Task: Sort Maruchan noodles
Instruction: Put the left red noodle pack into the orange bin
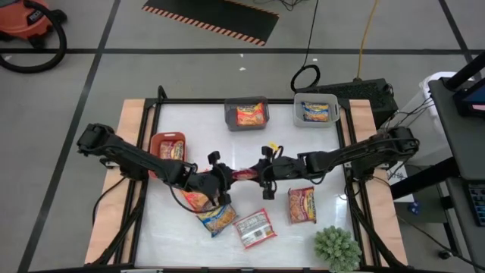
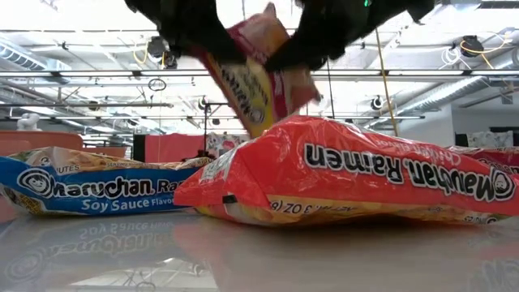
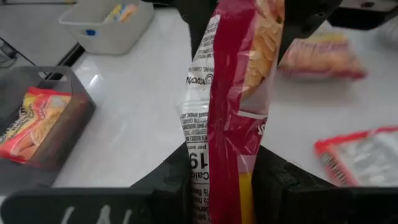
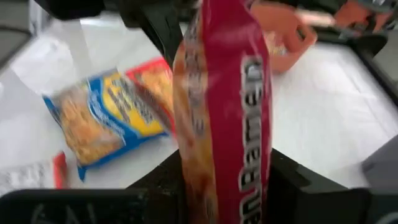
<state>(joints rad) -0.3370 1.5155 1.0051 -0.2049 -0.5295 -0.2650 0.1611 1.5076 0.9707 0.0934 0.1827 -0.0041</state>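
Both claws pinch one red-trimmed Maruchan packet [image 1: 244, 174] in the air over mid-table: the left gripper [image 1: 220, 179] clamps one end, the right gripper [image 1: 267, 173] the other (crinkly, orange-yellow front, standing on edge). Below lie a blue-trimmed packet [image 1: 217, 218] and more red ones [image 1: 301, 205]; others sit in the red bin [image 1: 155, 141], grey bin [image 1: 229, 114] and white bin [image 1: 299, 112].

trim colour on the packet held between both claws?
Red trim on the held packet, clearest in the left wrist view.

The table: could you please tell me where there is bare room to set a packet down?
Free: the white top between the red bin and grey bin. Crowded: the front, with loose packets beside the plant.
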